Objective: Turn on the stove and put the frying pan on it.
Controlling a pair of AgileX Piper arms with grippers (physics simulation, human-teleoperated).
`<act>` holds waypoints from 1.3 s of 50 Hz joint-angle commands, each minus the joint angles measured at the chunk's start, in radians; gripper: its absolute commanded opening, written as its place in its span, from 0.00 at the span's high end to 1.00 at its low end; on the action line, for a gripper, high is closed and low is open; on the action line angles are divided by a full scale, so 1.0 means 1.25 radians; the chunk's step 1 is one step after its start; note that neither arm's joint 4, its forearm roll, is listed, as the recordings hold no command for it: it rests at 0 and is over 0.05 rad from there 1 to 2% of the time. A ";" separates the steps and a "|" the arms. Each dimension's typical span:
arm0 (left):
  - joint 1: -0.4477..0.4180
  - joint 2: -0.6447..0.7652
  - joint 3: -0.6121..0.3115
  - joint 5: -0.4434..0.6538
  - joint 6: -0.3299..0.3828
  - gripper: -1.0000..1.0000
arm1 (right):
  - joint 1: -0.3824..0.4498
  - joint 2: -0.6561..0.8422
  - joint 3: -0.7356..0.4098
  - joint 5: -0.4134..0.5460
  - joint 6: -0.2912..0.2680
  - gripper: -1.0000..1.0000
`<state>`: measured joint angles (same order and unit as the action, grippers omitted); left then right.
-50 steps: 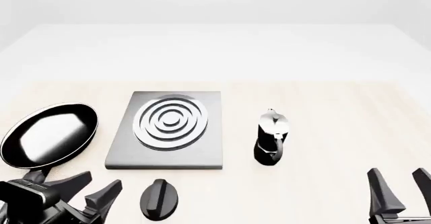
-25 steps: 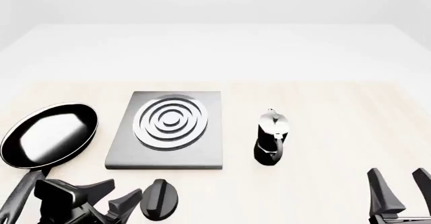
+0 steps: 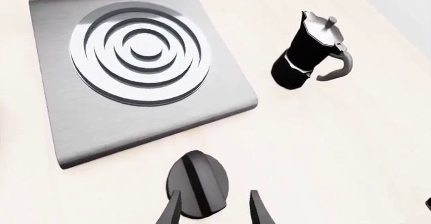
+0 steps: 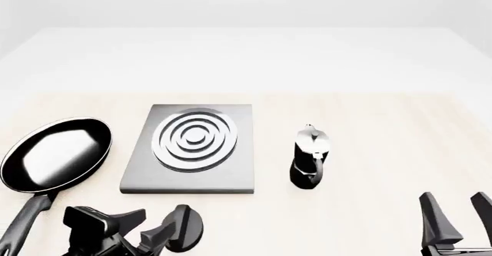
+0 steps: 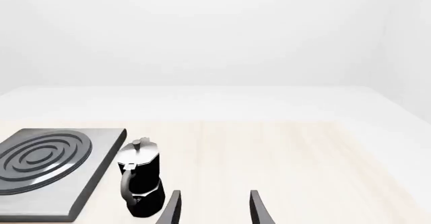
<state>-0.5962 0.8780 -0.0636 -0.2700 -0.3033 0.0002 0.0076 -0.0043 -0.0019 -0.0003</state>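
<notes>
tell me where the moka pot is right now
In the front view the moka pot stands upright on the table, just right of the stove and apart from it, well ahead of the right gripper.

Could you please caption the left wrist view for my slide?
Open left claw straddling the black knob, with the stove plate and moka pot beyond.

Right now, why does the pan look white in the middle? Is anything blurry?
Front view: the frying pan has a glossy inside that mirrors the bright surroundings as a pale patch. Left wrist view: the stove rings shine, all sharp. Right wrist view: the moka pot is crisp too.
</notes>
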 commanded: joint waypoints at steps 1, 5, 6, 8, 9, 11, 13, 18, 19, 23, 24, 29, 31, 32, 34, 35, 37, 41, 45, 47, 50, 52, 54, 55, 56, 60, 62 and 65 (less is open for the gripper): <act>-0.018 0.067 0.011 -0.067 -0.010 0.00 | 0.000 0.000 0.000 0.000 0.000 0.00; -0.023 0.095 0.017 -0.099 -0.015 0.00 | 0.000 0.000 0.000 0.000 0.000 0.00; -0.027 0.104 0.019 -0.107 -0.016 0.00 | 0.000 0.000 0.000 0.000 0.000 0.00; -0.030 0.122 0.024 -0.128 -0.020 0.00 | 0.000 0.000 0.000 0.000 0.000 0.00; -0.031 0.128 0.025 -0.134 -0.020 0.00 | 0.000 0.000 0.000 0.000 0.000 0.00; -0.033 0.138 0.029 -0.147 -0.024 0.00 | 0.000 0.000 0.000 0.000 0.000 0.00; -0.036 0.153 0.033 -0.164 -0.030 0.00 | 0.000 0.000 0.000 0.000 0.000 0.00; -0.036 0.170 0.040 -0.183 -0.039 0.00 | 0.000 0.000 0.000 0.000 0.000 0.00; -0.036 0.172 0.040 -0.185 -0.039 0.00 | 0.000 0.000 0.000 0.000 0.000 0.00; -0.035 0.203 0.045 -0.215 -0.044 0.00 | 0.000 0.000 0.000 0.000 0.000 0.00; -0.035 0.209 0.046 -0.221 -0.044 0.00 | 0.000 0.000 0.000 0.000 0.000 0.00; -0.034 0.225 0.046 -0.235 -0.048 0.00 | 0.000 0.000 0.000 0.000 0.000 0.00; -0.034 0.237 0.047 -0.246 -0.047 0.00 | 0.000 0.000 0.000 0.000 0.000 0.00; -0.035 0.239 0.047 -0.248 -0.048 0.00 | 0.000 0.000 0.000 0.000 0.000 0.00; -0.036 0.250 0.047 -0.258 -0.049 0.00 | -0.001 0.000 0.000 0.000 0.000 0.00; -0.037 0.252 0.047 -0.260 -0.049 0.00 | 0.000 0.000 0.000 0.000 0.000 0.00; -0.038 0.263 0.047 -0.268 -0.049 0.00 | 0.000 0.000 0.000 0.000 0.000 0.00; -0.039 0.296 0.047 -0.297 -0.050 0.00 | 0.000 0.000 0.000 0.000 0.000 0.00; -0.041 0.318 0.048 -0.317 -0.051 0.00 | 0.007 -0.004 -0.032 0.035 0.000 0.00; -0.041 0.325 0.048 -0.323 -0.049 0.00 | 0.007 -0.004 -0.028 0.032 0.000 0.00; -0.041 0.335 0.047 -0.330 -0.048 0.00 | 0.007 -0.004 -0.027 0.031 0.000 0.00; -0.042 0.344 0.048 -0.337 -0.050 0.00 | 0.007 -0.004 -0.028 0.032 0.000 0.00; -0.043 0.360 0.049 -0.353 -0.050 0.00 | 0.007 -0.004 -0.028 0.032 0.000 0.00; -0.044 0.370 0.050 -0.362 -0.051 0.00 | 0.007 -0.004 -0.028 0.032 0.000 0.00; -0.044 0.374 0.050 -0.366 -0.051 0.00 | 0.007 -0.004 -0.028 0.031 0.000 0.00; -0.050 0.399 0.050 -0.386 -0.056 0.00 | 0.007 -0.004 -0.028 0.032 0.000 0.00; -0.048 0.428 0.050 -0.409 -0.057 0.00 | 0.007 -0.004 -0.029 0.033 0.000 0.00; -0.048 0.445 0.050 -0.423 -0.057 0.00 | 0.007 -0.005 -0.028 0.033 0.000 0.00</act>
<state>-0.6530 1.3521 -0.0024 -0.7302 -0.3703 0.0076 0.0028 -0.0358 0.0341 -0.0003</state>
